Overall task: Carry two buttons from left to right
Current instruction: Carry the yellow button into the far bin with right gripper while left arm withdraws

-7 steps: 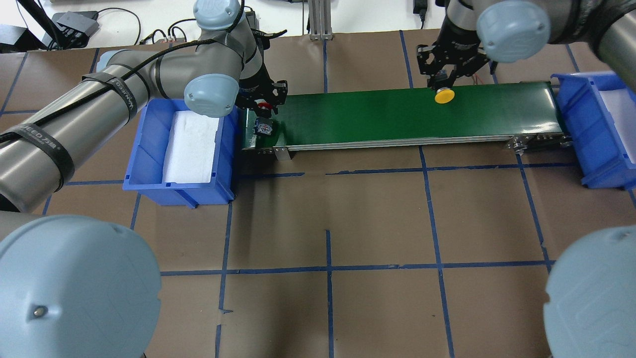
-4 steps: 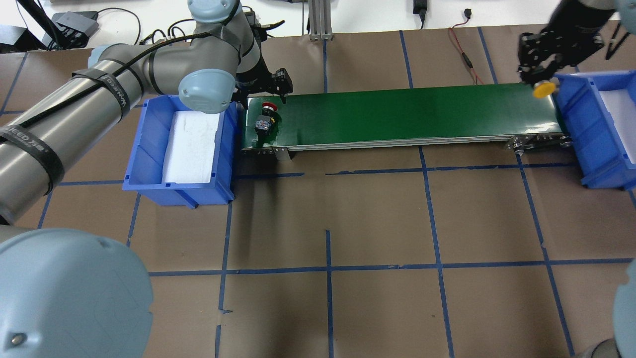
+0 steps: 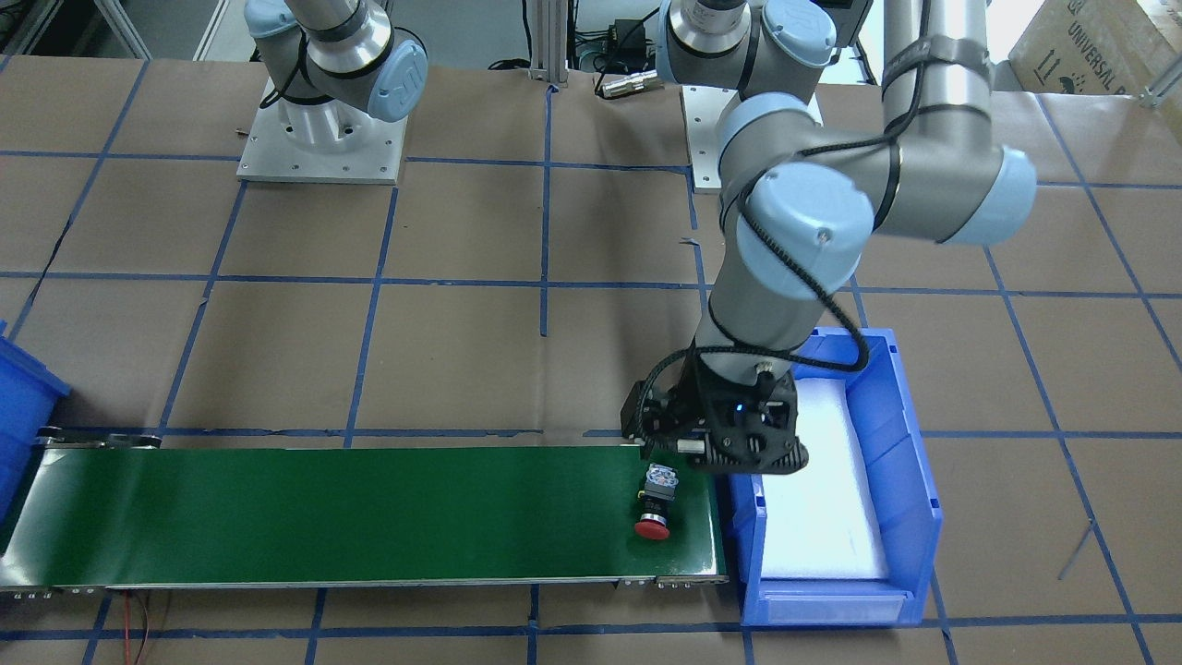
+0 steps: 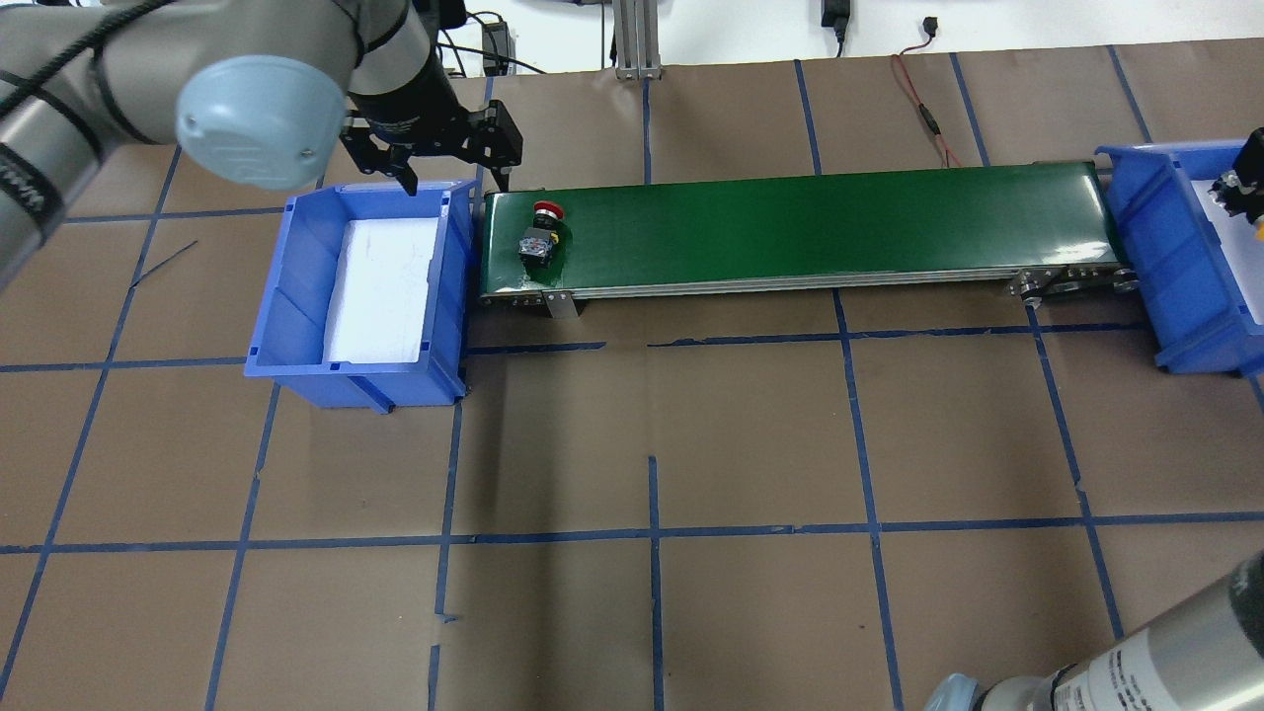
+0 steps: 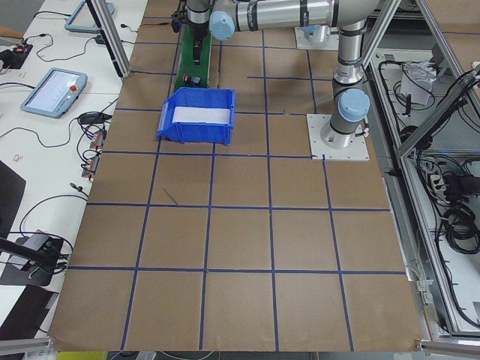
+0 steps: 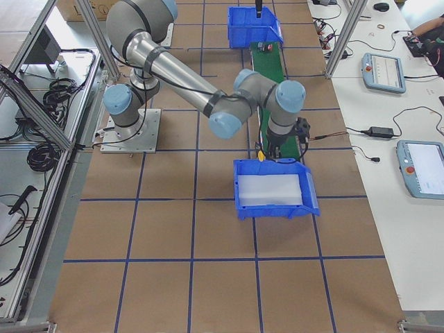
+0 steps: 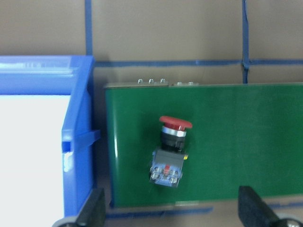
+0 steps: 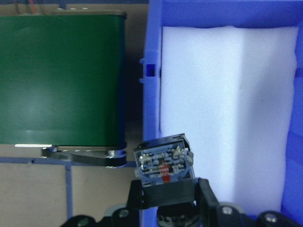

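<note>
Nearest the right wrist camera, the right claw (image 8: 169, 198) is clamped on the yellow button (image 8: 166, 188). Its grey contact block (image 8: 163, 165) faces up, and the cap is hidden underneath. Below lies the white foam (image 8: 227, 94) of the right bin (image 8: 152, 109). The button hangs about over the bin's belt-side wall, though, not over the middle. Let go here, I judge it could strike that rim and tumble to the tabletop (image 8: 33, 189) or back onto the green conveyor belt (image 8: 61, 75).

On the other side, the left claw (image 7: 173, 213) is spread wide and holds nothing. It hovers at the belt's end beside the left bin (image 7: 78, 142). Beyond its fingertips (image 7: 94, 210) the red button (image 7: 171, 149) lies on its side on the belt, close to that end, cap toward the far edge. Resting on a round collar and cap, it may roll or swing round if the belt jerks, and could drift off an edge. Whether the belt is running I cannot tell. If the button reaches the far end skewed, the right claw may get only a poor pinch.
</note>
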{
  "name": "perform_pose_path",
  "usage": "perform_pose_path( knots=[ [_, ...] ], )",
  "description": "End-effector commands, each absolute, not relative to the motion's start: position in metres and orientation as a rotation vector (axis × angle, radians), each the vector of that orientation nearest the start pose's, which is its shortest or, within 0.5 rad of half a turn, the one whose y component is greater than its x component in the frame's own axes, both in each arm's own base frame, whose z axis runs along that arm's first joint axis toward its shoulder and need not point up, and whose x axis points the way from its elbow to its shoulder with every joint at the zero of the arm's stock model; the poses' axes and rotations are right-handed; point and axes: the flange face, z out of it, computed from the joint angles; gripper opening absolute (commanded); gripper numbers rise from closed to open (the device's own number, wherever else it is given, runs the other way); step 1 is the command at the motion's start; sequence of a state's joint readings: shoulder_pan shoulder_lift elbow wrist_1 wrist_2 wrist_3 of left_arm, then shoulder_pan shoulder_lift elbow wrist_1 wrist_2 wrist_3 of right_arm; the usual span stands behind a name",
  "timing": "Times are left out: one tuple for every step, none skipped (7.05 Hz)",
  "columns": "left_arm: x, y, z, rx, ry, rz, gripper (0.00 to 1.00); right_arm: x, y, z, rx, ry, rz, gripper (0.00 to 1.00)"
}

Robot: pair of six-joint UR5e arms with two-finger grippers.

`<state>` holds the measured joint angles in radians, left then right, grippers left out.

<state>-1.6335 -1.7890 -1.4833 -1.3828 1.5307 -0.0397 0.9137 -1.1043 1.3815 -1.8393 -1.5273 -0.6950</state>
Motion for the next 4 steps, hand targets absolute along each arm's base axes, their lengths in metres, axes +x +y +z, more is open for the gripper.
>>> perform_pose_path(
  knots=[
    [-0.096, -0.527, 0.474, -0.096, 3.189, 0.147, 1.00, -0.344, -0.631, 0.279, -0.078, 3.098, -0.036, 0.07],
    [-0.101, -0.504, 0.499, -0.081, 3.183, 0.134, 1.00, -0.347, -0.635, 0.267, -0.079, 3.112, -0.066, 0.07],
    [-0.113, -0.493, 0.510, -0.044, 3.180, 0.103, 1.00, -0.346, -0.634, 0.257, -0.079, 3.103, -0.050, 0.08],
    [-0.122, -0.491, 0.508, -0.015, 3.181, 0.110, 1.00, -0.343, -0.632, 0.249, -0.076, 3.101, -0.053, 0.29]
  ],
)
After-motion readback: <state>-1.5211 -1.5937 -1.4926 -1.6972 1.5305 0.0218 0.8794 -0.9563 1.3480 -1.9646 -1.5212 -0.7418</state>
